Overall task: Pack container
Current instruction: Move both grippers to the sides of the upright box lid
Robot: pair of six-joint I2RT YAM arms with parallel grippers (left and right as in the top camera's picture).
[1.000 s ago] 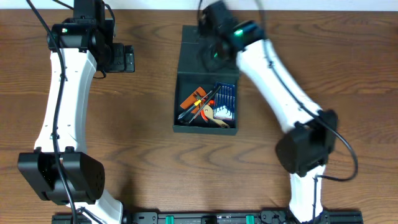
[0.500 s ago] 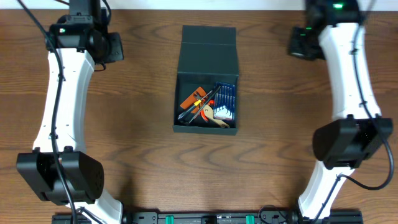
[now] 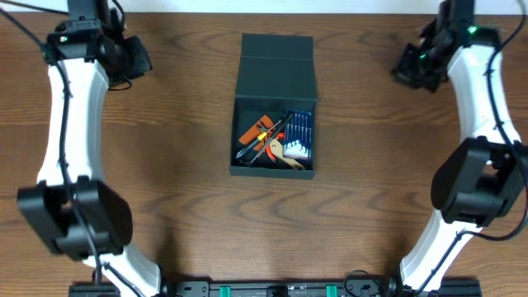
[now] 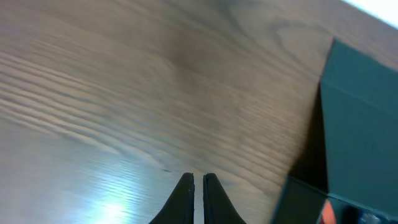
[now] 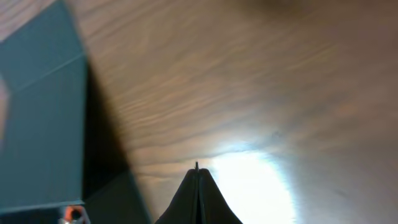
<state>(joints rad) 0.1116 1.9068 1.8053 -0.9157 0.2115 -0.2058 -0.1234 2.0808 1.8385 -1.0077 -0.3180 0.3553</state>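
Brown wood everywhere: looked down on a wide worktop (image 3: pixel 181 190) with streaky grain. Found two long white arms next, the left arm (image 3: pixel 70 124) up the left side and the right arm (image 3: pixel 487 107) up the right side, both reaching to the far corners. Remembered the right arm bent over the far end of the box only a second earlier; saw it swung well away by now. Saw the left arm pulled a little farther out too.

Found the container (image 3: pixel 272 171) in the middle of the worktop, dark and boxy, well apart from both arms, with its lid flap (image 3: pixel 276 66) lying back flat toward the far edge and its box part open on top. Caught its edge in both wrist views as well.

Checked the left gripper (image 4: pixel 198 185): nearly closed, only a thin slit left, holding nothing, hanging over bare wood. Checked the right gripper (image 5: pixel 197 169): pressed fully closed to one point, also holding nothing.

Spotted small things inside the container: a blue pack of thin bits (image 3: pixel 299 134), an orange-handled tool (image 3: pixel 257 130) and a pale handle (image 3: pixel 287 157), all in a jumble.

Guessed the filling part mostly done, with nothing left outside on the worktop. Judged the lid flap not yet closed, so probably needed folding over the tools next. Expected a long reach back for either gripper.
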